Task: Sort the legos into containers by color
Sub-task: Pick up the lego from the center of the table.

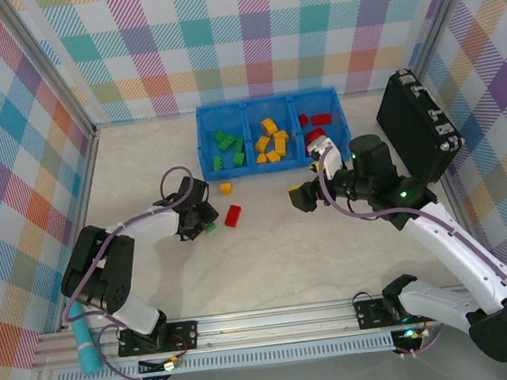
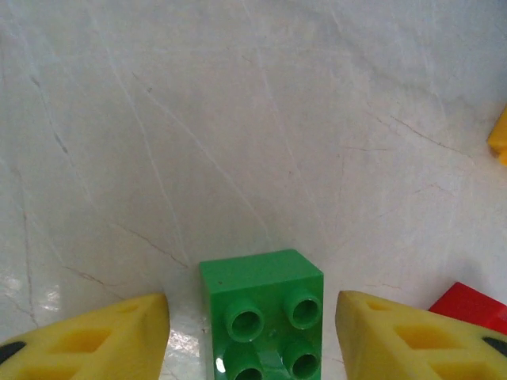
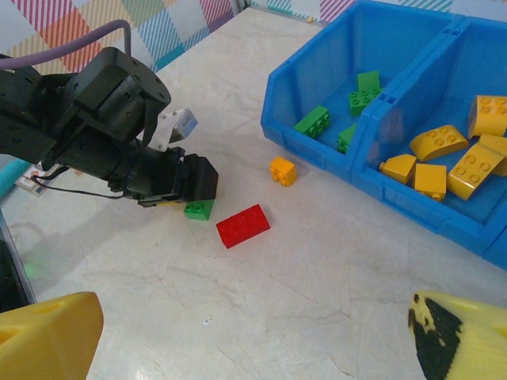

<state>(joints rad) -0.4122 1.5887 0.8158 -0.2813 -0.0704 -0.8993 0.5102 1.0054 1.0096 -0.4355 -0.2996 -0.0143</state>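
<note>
Green brick (image 2: 261,317) lies flat on the table (image 1: 288,259), studs up, on the left side and well in front of the tray (image 3: 444,214). Left gripper (image 2: 252,299) is down over it. Its yellow fingers (image 2: 103,336) stand on either side of the brick with a thin gap showing on each side, so they are apart and not touching it.

Red brick (image 3: 243,226) lies just right of the green one, close but apart, flat on the table. Small yellow brick (image 3: 282,170) lies farther back, between the red brick and the tray front, near the tray's left compartment.

The blue tray sits at the far middle of the table, three compartments in a row. The left one holds green bricks (image 1: 226,147), the middle one yellow bricks (image 1: 271,140), the right one red bricks (image 1: 315,124).

Right gripper (image 3: 253,321) is in front of the tray's right end, pointing left toward the loose bricks. Its fingers are spread wide with nothing between them.

Black case (image 1: 419,127) leans at the right wall, beside the tray's right end.
</note>
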